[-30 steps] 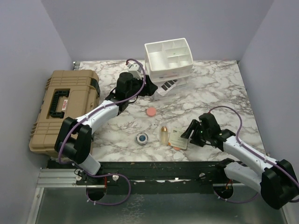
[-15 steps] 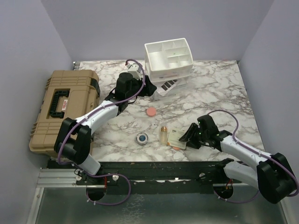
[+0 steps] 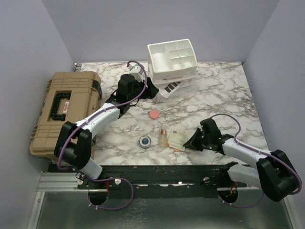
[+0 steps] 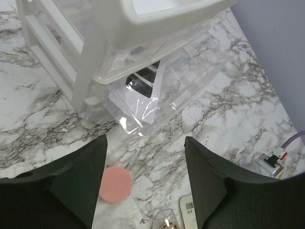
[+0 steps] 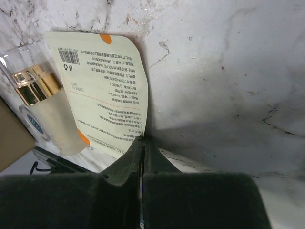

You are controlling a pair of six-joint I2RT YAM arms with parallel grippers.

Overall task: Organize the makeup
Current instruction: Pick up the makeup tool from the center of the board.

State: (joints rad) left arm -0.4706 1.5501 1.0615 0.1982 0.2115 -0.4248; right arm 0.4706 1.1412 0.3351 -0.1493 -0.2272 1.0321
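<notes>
While the sorting was only partly done, I recorded four items loose on the marble-patterned table [image 3: 219,100]. The white compartmented plastic organizer [image 3: 172,59] stood at the upper centre of the overhead view. The black strip palette [image 4: 143,81] lay in a clear drawer under it, which I judged to be the one item already stowed. A small dark speck showed in one top compartment; it was too small to identify.

The items left to put away were:
- the pink round puff [image 3: 154,115], alone at mid-frame
- the round blue compact [image 3: 145,141], at lower centre
- the small frosted glass bottle [image 3: 164,138], just right of the compact
- the cream printed sachet [image 3: 177,140], just right of the bottle; I could not tell whether the two touched

The big tan hard case [image 3: 62,112] sat shut at the left of the frame, well apart from these items.

My right gripper [image 5: 142,143] reached low toward the lower centre of the overhead view. Its jaws were pressed together and clamped on the near edge of the sachet. The rest of the sachet appeared to lie flat on the table, so I judged it pinched but not yet lifted.

My left gripper [image 4: 145,140] hung at the upper centre, in front of the organizer's drawers. Its jaws stood well apart, holding and touching nothing.
</notes>
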